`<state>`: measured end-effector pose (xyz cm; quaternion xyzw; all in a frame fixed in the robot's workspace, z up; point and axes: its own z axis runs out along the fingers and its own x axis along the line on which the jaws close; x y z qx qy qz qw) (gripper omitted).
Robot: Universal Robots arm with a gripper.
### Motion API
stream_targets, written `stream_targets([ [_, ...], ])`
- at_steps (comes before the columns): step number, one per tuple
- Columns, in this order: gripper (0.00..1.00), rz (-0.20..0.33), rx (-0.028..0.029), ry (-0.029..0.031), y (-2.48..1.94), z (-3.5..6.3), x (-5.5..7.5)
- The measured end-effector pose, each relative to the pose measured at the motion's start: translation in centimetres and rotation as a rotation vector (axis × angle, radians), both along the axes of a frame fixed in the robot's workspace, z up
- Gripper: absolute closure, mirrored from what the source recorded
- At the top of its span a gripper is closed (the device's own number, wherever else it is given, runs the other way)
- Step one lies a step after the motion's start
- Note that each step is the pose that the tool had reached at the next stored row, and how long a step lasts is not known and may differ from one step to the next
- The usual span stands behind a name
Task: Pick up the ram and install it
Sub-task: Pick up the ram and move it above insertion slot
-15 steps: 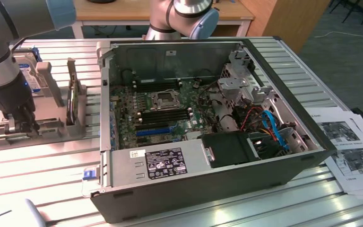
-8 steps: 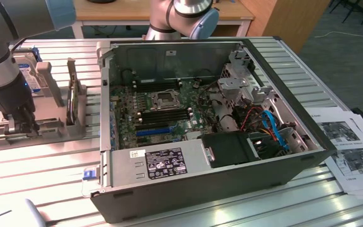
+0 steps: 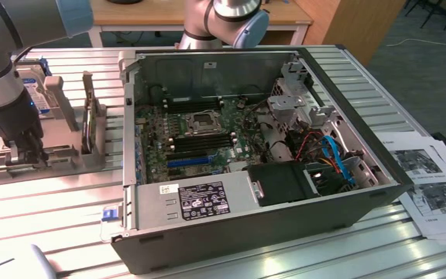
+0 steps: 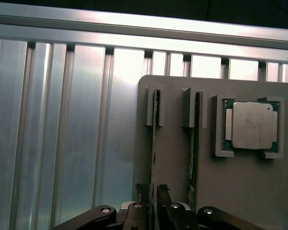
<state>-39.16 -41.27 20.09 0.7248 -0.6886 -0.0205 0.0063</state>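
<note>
A ribbed aluminium table, a wooden desk behind it, carries an open computer case and, at the exterior view's left, a matte grey holder; the ram, a thin green stick, stands on edge in a holder slot, long axis parallel to the table's ribs and to a second stick; the gripper straddles the ram's middle, jaws spread.

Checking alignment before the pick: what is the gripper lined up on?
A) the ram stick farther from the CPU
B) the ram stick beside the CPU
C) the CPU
A: the gripper sits in line with the ram stick that has the other stick between it and the CPU.
</note>
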Motion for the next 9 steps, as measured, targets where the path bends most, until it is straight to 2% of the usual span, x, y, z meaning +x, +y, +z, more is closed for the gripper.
stream_targets([
  [1, 0.78, 0.000, 0.0000, 0.0000, 0.00, 0.00, 0.00],
  [2, 0.85, 0.000, 0.0000, 0.0000, 0.00, 0.00, 0.00],
  [4, 0.88, 0.000, 0.0000, 0.0000, 0.00, 0.00, 0.00],
  [9, 0.88, 0.000, 0.0000, 0.0000, 0.00, 0.00, 0.00],
])
